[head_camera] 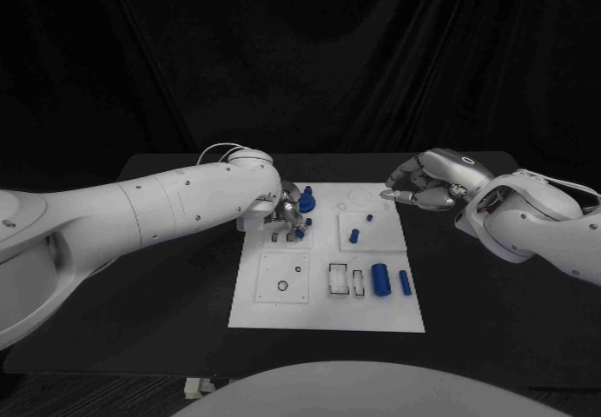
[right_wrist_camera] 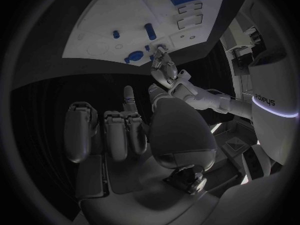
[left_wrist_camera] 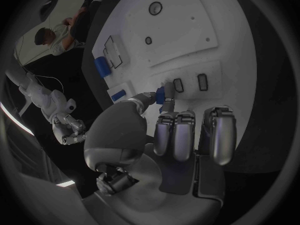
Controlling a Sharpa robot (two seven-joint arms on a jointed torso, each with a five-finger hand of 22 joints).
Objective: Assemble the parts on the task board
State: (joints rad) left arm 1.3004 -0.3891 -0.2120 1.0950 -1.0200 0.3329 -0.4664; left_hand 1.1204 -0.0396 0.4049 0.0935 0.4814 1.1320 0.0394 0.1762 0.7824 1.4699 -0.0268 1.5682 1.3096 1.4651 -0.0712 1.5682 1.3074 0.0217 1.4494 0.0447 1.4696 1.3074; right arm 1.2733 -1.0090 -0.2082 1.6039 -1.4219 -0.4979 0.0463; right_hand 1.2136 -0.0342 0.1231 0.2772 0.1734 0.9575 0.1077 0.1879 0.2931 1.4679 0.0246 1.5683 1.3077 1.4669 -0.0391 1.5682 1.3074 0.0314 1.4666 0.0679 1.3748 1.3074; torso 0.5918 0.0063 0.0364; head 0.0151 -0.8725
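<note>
L hand (head_camera: 282, 217) pinching small blue part (left_wrist_camera: 160, 95) on task board (head_camera: 326, 317); R hand (head_camera: 425, 184) off-board, fingers curled, nothing held.

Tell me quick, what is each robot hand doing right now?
Left hand: pinching a small blue part over the task board.
Right hand: holding nothing, fingers curled in, beside the board.

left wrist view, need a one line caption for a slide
Left hand pinches a small blue part over the white task board, beside two rectangular slots.
</note>
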